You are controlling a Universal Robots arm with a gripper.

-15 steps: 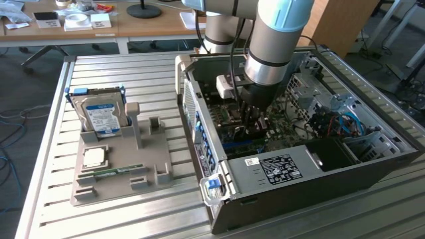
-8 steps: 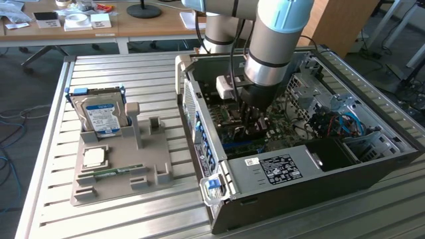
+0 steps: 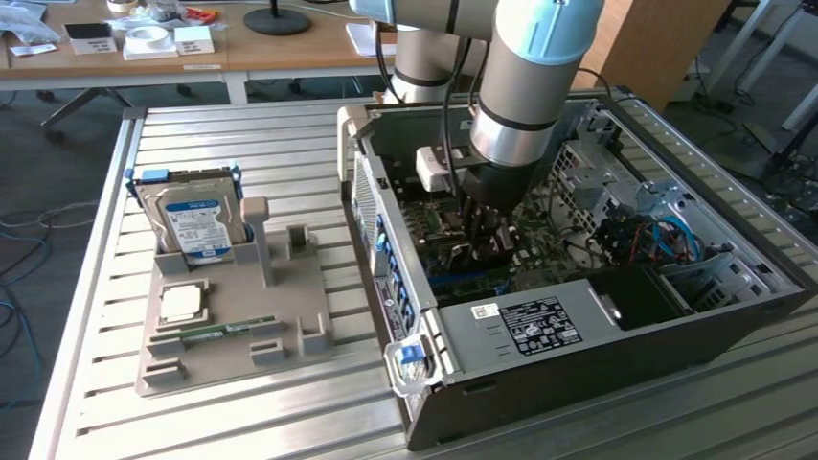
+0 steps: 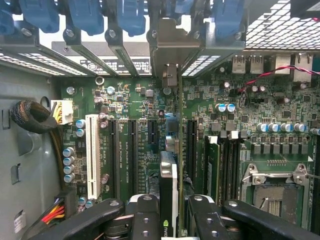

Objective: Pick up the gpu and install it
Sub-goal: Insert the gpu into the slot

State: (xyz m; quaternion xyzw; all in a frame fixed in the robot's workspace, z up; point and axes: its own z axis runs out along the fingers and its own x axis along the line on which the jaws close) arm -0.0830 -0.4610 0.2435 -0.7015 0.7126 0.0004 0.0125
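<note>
Claw (image 4: 172, 216) points straight down into the case (image 3: 614, 383), apparently clamped on the gpu (image 4: 168, 175).

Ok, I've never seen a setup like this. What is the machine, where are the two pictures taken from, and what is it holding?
It is a robot arm with a two-fingered tool. One camera stands off the arm; the other rides on its wrist, looking into an open computer case on a slatted table. The tool grips a graphics card edge-on over the main board. Beside the case, a grey holder carries a hard drive, a chip and a memory stick.
</note>
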